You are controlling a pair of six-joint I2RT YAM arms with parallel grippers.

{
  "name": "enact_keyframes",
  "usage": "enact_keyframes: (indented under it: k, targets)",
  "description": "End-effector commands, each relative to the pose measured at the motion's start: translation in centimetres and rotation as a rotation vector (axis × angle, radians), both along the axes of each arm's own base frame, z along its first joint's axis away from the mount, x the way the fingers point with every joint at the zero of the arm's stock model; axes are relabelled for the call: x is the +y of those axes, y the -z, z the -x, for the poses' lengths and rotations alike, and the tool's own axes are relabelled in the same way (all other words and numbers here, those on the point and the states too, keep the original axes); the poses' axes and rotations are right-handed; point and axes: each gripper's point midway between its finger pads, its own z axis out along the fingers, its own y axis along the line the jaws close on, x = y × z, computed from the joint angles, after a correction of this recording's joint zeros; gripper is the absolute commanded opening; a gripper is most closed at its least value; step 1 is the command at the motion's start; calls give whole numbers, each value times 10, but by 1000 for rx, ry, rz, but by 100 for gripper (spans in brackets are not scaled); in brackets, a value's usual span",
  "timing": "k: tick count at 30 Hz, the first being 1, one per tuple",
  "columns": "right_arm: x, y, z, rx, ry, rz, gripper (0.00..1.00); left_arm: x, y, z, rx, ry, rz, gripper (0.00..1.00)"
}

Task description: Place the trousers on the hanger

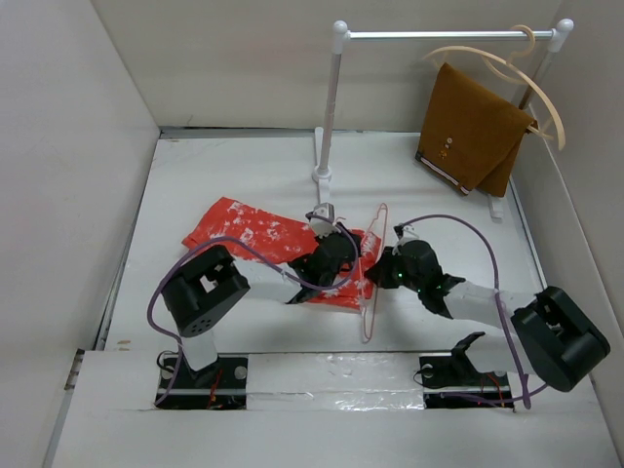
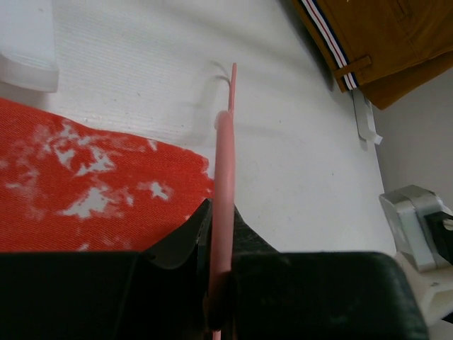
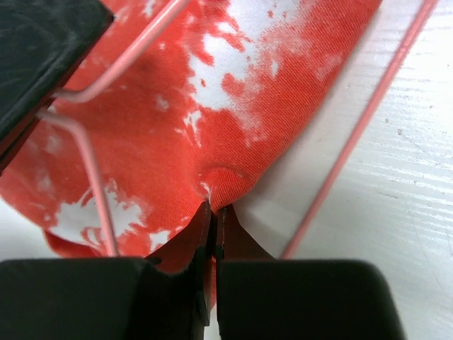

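The orange-red trousers (image 1: 255, 232) with white splotches lie flat across the middle of the table. The thin pink wire hanger (image 1: 373, 278) stands on edge at their right end. My left gripper (image 1: 339, 242) is shut on the hanger; in the left wrist view the pink wire (image 2: 224, 177) runs up from between the jaws. My right gripper (image 1: 382, 265) is shut on the trousers' edge; in the right wrist view a pinch of the red cloth (image 3: 226, 185) sits at the fingertips, with hanger wire (image 3: 354, 134) on either side.
A white clothes rail (image 1: 444, 35) stands at the back, its post (image 1: 328, 117) just behind the trousers. A brown folded cloth (image 1: 470, 127) hangs on a pale wooden hanger (image 1: 526, 73) at the back right. White walls enclose the table.
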Motion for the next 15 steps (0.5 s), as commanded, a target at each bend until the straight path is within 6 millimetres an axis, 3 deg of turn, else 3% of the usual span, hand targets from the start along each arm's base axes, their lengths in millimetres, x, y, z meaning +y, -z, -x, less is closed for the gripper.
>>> enact_keyframes:
  k: [1, 10, 15]
  targets:
    - [-7, -17, -4, -65, 29, 5, 0, 19, -26, -6, -75, -48, -10, 0]
    - [-58, -60, -10, -187, 130, 29, 0, 57, -24, -14, -98, -106, -110, 0]
    - [-90, -63, -13, -182, 192, 72, 0, 79, -15, -11, -87, -140, -135, 0]
